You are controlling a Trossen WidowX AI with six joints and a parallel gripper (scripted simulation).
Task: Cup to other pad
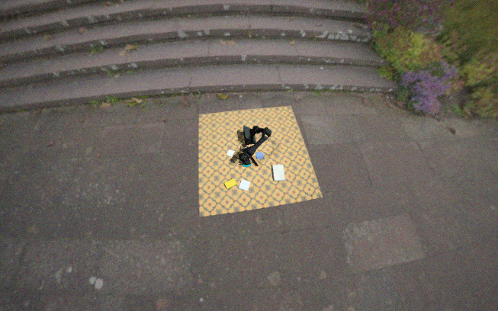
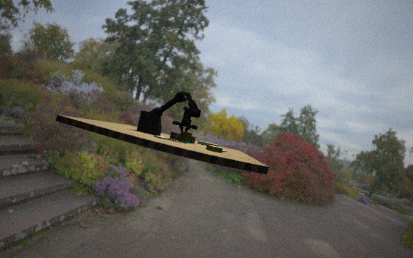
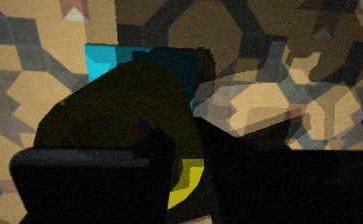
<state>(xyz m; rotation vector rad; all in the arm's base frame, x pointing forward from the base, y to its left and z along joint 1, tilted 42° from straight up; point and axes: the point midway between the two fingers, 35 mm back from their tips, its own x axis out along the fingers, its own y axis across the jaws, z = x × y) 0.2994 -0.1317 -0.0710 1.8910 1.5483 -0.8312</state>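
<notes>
The dark yellow cup (image 2: 186, 136) (image 3: 117, 95) is upright over the cyan pad (image 1: 246, 165) (image 3: 99, 62), at or just above its surface; I cannot tell whether it touches. My gripper (image 2: 186, 130) (image 3: 184, 123) is shut on the cup's wall. In the top view the arm hides the cup. A small dark blue spot, possibly a marble, shows inside the shaded cup in the wrist view; the other contents are too dark to make out. The blue pad (image 1: 259, 155) lies beside the arm, with nothing seen on it.
A dark bar (image 1: 255, 161) (image 2: 175, 136) stands close to the cup, between the two pads. A yellow block (image 1: 229, 184) (image 2: 214, 148), a white tile (image 1: 244, 184), another white tile (image 1: 230, 152) and a thick pale book-like slab (image 1: 278, 172) lie around on the patterned table top.
</notes>
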